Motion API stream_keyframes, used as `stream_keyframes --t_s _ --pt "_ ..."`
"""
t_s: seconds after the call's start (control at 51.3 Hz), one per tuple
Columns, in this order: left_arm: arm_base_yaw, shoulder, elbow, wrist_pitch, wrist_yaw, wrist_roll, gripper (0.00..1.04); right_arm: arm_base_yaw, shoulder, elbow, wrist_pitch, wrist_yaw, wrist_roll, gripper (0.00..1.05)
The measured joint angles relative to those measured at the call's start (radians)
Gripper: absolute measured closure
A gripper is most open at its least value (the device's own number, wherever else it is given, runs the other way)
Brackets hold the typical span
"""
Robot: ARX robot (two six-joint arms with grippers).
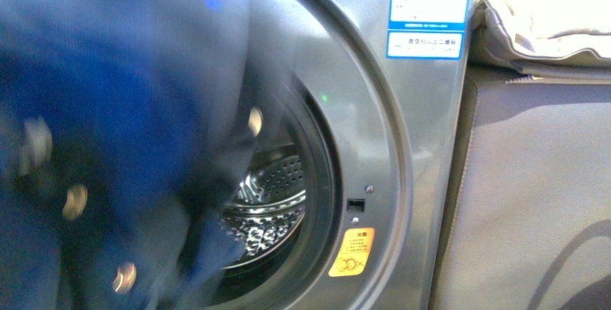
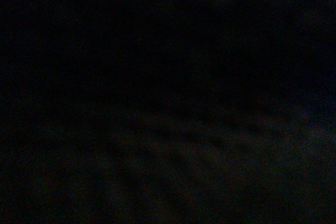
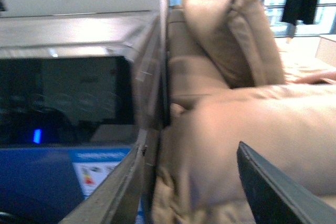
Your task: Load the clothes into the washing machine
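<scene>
Navy buttoned garment (image 1: 108,108) at the washing machine (image 1: 411,144) porthole: loading step, I'd judge. Next, push it deep into the drum (image 1: 277,187). Left wrist view dark; can't tell whether the left gripper is spread or pinching.

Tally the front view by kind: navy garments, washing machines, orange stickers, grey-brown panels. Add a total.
Navy garment: 1
Washing machine: 1
Orange warning sticker: 1
Grey-brown panel: 1
Total: 4
</scene>
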Motion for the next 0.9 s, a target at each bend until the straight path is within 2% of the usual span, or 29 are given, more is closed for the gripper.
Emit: stream_keyframes --t_s 0.156,0.253,0.312,0.526,0.682,0.897 --pt "0.011 0.079 0.003 0.015 -0.028 0.009 0.89 -0.084 -0.187 -0.316 0.132 -0.064 0.01 0.73" --pt "0.013 0.157 0.031 0.01 -0.058 0.03 0.89 -0.142 -0.295 -0.557 0.223 -0.151 0.01 0.94" --pt "0.011 0.2 0.061 -0.007 -0.082 0.041 0.89 -0.167 -0.323 -0.641 0.251 -0.174 0.01 1.02" --pt "-0.018 0.315 0.175 -0.084 -0.162 0.09 0.89 -0.243 -0.42 -0.827 0.321 -0.231 0.01 1.02" --pt "-0.072 0.44 0.338 -0.185 -0.225 0.146 0.89 -0.303 -0.517 -0.971 0.371 -0.291 0.011 1.02" --pt "-0.094 0.569 0.518 -0.274 -0.284 0.17 0.89 -0.348 -0.586 -1.07 0.394 -0.336 0.011 1.02"
